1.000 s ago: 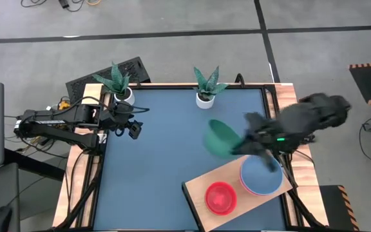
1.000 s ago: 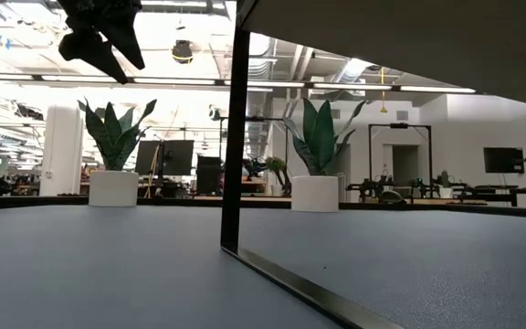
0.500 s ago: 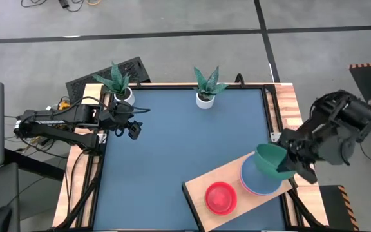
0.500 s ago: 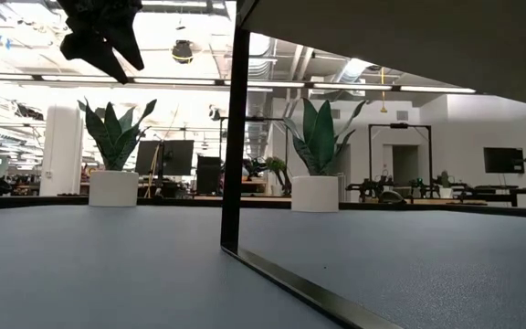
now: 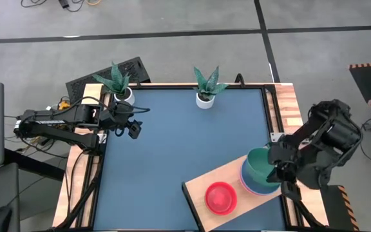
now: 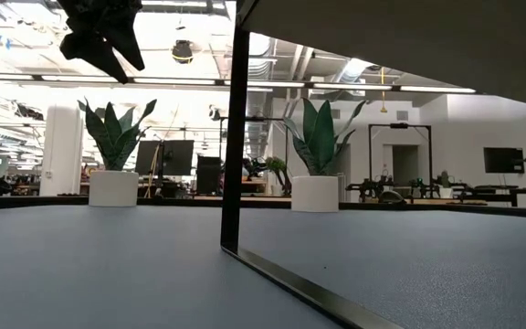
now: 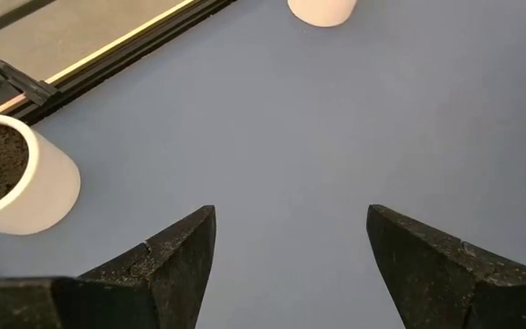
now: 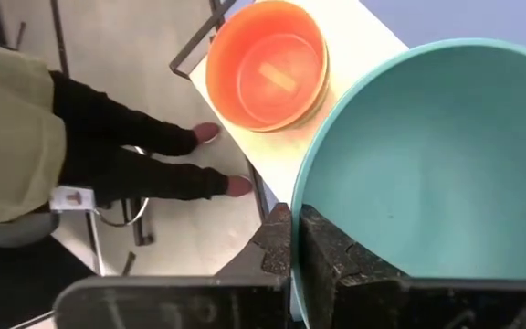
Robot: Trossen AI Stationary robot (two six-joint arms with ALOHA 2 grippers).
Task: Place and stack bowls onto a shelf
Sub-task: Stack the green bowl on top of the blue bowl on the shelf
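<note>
My right gripper (image 5: 277, 170) is shut on a dark green bowl (image 5: 261, 165), which sits upright over the light blue bowl (image 5: 257, 185) stacked on a pink one at the right end of the pale wood shelf (image 5: 201, 183). I cannot tell whether the green bowl rests in that stack. A red bowl (image 5: 221, 196) stands by its base on the shelf beside the stack; it is the orange-looking bowl (image 8: 265, 64) in the right wrist view. My left gripper (image 5: 134, 129) hangs open above the table's far left, near a plant pot. My right gripper holds the dark green bowl by its rim (image 8: 301, 196) on the side toward the table's right edge. One finger (image 8: 341, 260) is inside the bowl and the other outside. The fingers come from the right, slanting down. The bowl is upright, mouth up, over the light blue bowl.
Two white pots with green plants stand at the far edge (image 5: 205, 98) and the far left corner (image 5: 122, 93). Wooden rails and black frames run along both table sides. In the low view, the shelf's dark leg (image 6: 236, 137) stands on the blue table. A person's legs (image 8: 126, 146) show beside the table.
My right gripper has carried the dark green bowl from above the table's middle right toward the near right corner and lowered it over the light blue bowl. The bowl has turned from tilted on its side to upright, mouth up. The gripper has stayed shut on it.
</note>
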